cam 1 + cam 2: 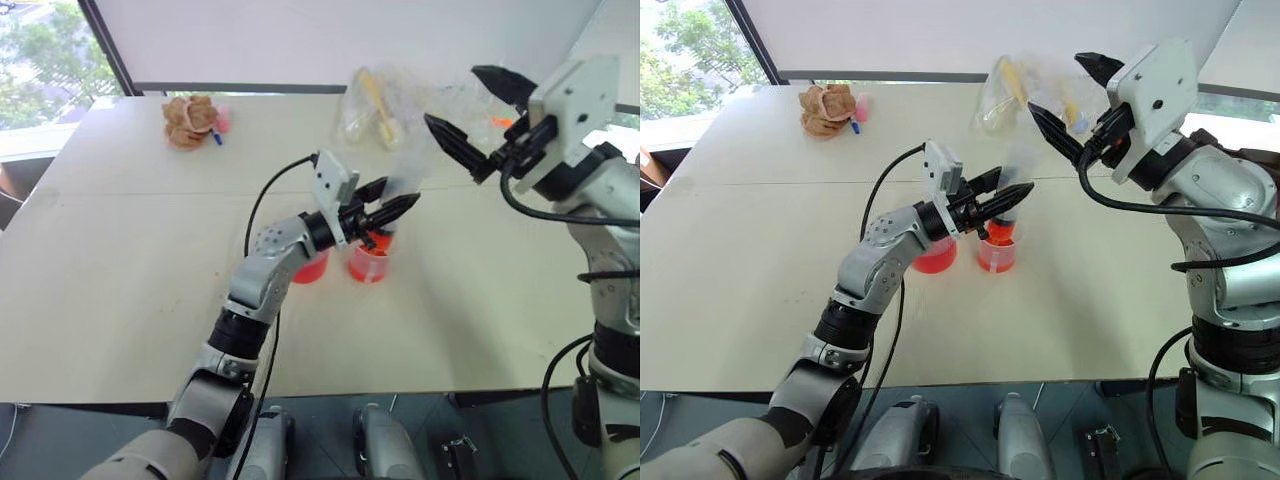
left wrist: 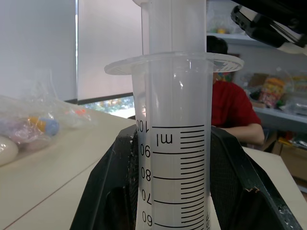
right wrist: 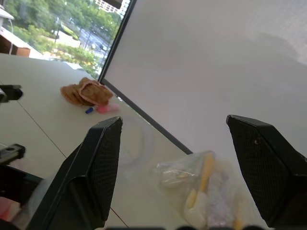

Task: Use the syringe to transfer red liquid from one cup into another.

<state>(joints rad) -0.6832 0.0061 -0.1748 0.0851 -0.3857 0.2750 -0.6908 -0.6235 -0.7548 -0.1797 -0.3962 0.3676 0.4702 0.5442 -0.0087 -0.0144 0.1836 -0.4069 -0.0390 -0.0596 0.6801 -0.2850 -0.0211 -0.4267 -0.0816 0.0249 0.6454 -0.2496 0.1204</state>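
Two cups (image 1: 996, 252) (image 1: 936, 256), one syringe (image 2: 175, 143), two claws (image 1: 392, 207) (image 1: 478, 108)

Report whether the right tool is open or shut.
Open: the right tool has its two black fingers spread wide apart, with nothing between them.

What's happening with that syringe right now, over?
Left gripper shut on the syringe, upright over the red cups. Right gripper open, empty, poised above the plunger end. Nothing in the way.
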